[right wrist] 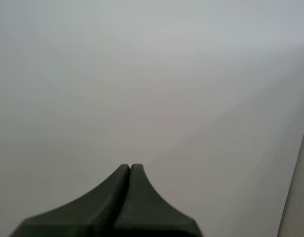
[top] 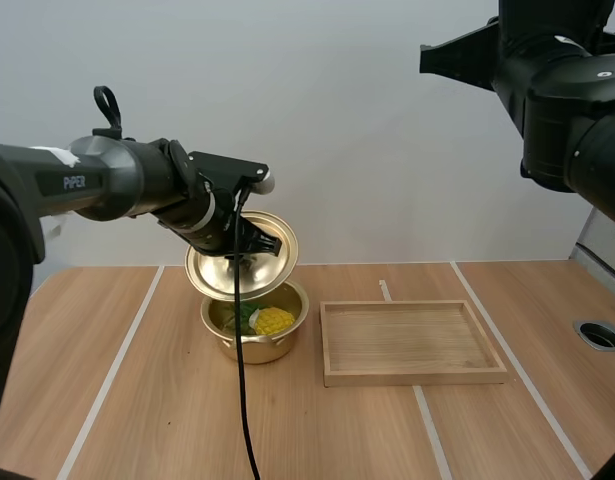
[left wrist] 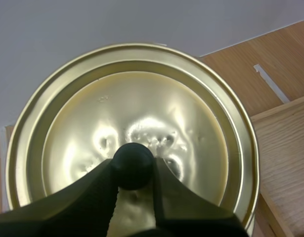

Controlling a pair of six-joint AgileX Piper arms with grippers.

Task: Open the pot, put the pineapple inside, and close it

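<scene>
Left tool (left wrist: 134, 168) clamps the black knob (left wrist: 133, 157) of the lid (top: 242, 262), holding it tilted just above the open pot (top: 252, 350). Inside the pot lies the pineapple (top: 274, 321). Right tool (right wrist: 130, 170), raised high, has its fingers pressed together. Beside the pot, a wooden tray (top: 407, 340) sits on the tabletop (top: 137, 400).

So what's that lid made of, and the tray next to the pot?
The lid looks like thin metal, gold-coloured and shiny: light glints off it and it has little dents. The tray looks like pale wood, matte, with grain lines showing.
</scene>
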